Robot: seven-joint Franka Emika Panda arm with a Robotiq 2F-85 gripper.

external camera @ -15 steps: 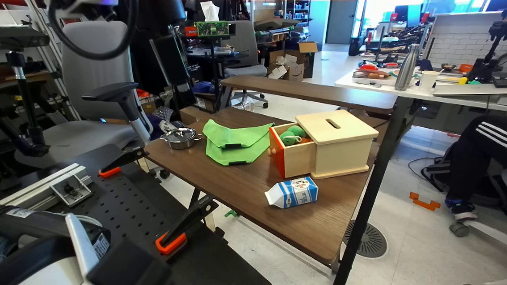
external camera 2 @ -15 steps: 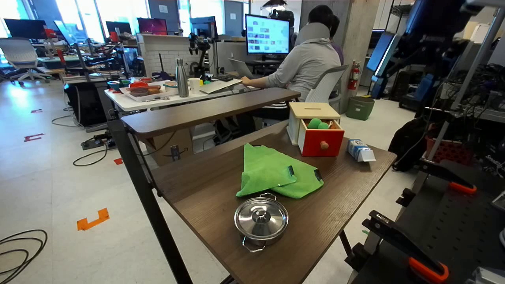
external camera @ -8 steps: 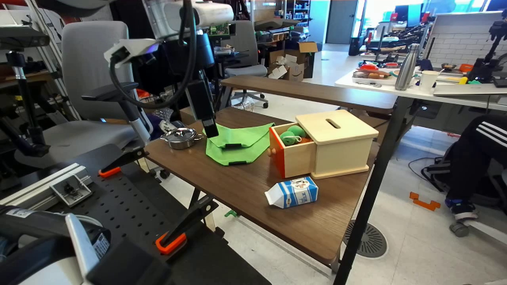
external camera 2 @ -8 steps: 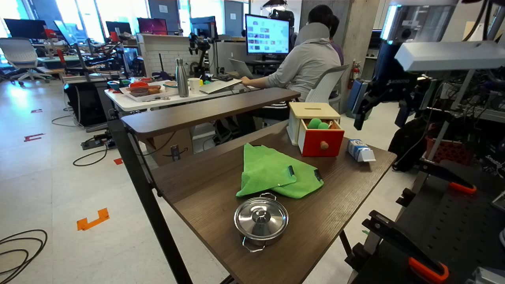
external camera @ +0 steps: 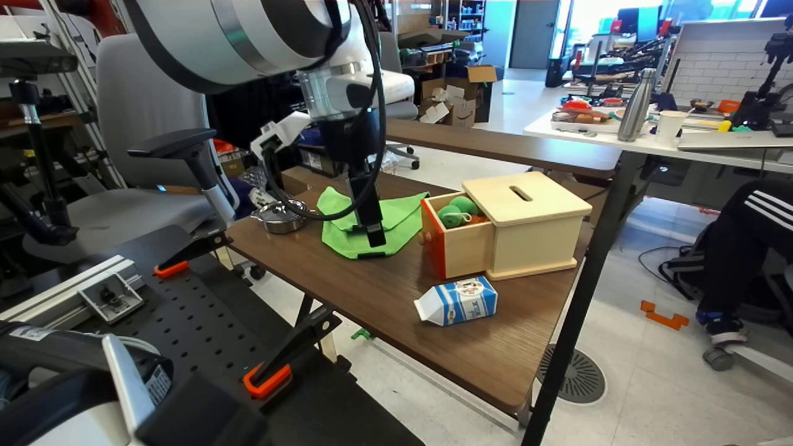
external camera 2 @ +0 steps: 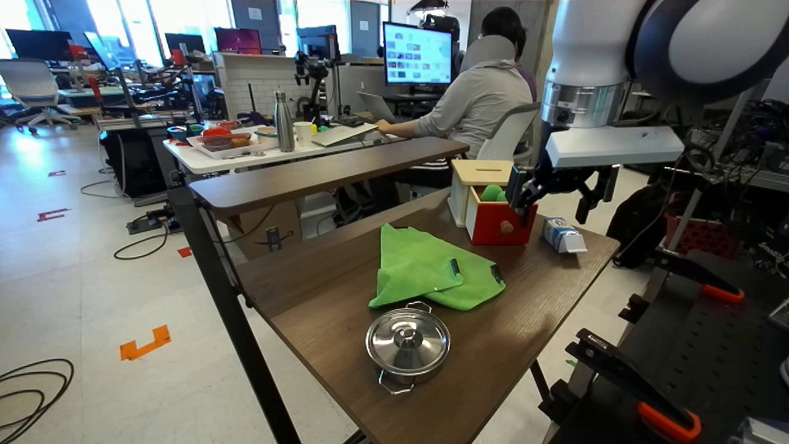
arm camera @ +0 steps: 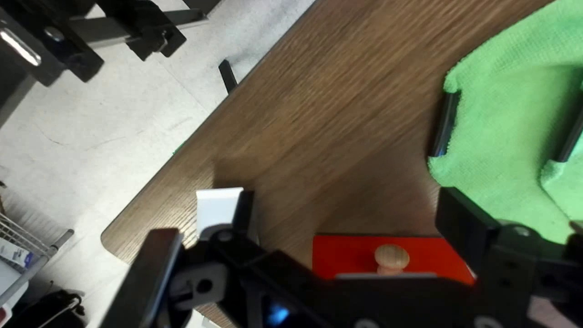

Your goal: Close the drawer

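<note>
In an exterior view the drawer (external camera 2: 490, 222) is seen pulled out of the wooden box (external camera 2: 484, 166), between one and two o'clock from the green cloth (external camera 2: 425, 265); the gripper (external camera 2: 553, 214) is poised toward the drawer's three o'clock, fingers spread, nothing held. In an exterior view a gap is shown between a fingertip (external camera: 376, 238) and the knob (external camera: 424, 238). If pushed off-centre by one finger, the drawer could be skewed and jammed; should it bind, the box might be slid across the table (external camera 2: 320, 290). The carton (external camera 2: 561, 235), just beside the drawer toward four o'clock, could be knocked by the other finger. The upper of the green balls (external camera: 455, 210), raised above the rim, might be caught at the box's opening. Counted: one drawer, one knob, one box, one cloth, one carton, one lidded pot (external camera 2: 408, 342) toward the cloth's seven o'clock, and two balls; beside them something orange (external camera: 479, 219) is too hidden to count.
</note>
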